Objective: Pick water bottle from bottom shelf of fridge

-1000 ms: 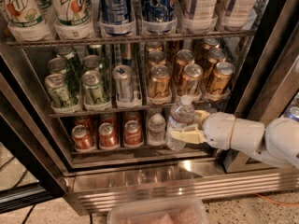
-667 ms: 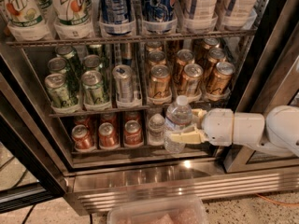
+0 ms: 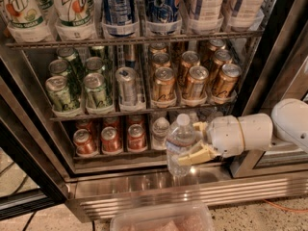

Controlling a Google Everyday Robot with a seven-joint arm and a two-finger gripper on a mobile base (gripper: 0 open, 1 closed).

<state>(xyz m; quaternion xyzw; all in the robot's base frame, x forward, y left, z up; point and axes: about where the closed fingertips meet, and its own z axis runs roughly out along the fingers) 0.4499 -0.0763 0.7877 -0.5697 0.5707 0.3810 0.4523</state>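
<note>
Outside fridge point(image 3: 144, 192), claw point(image 3: 192, 142) around water bottle point(image 3: 177, 141)

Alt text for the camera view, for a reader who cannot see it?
The gripper, reaching in from the right, grips the water bottle upright in front of the fridge, by its bottom shelf. Red cans stand on that shelf.

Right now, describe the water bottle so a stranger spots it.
At the stainless steel fridge, look in front of its bottom wire shelf. The white gripper, reaching from the right, holds a clear ribbed plastic bottle with a white cap, unlike the red cans nearby.
</note>
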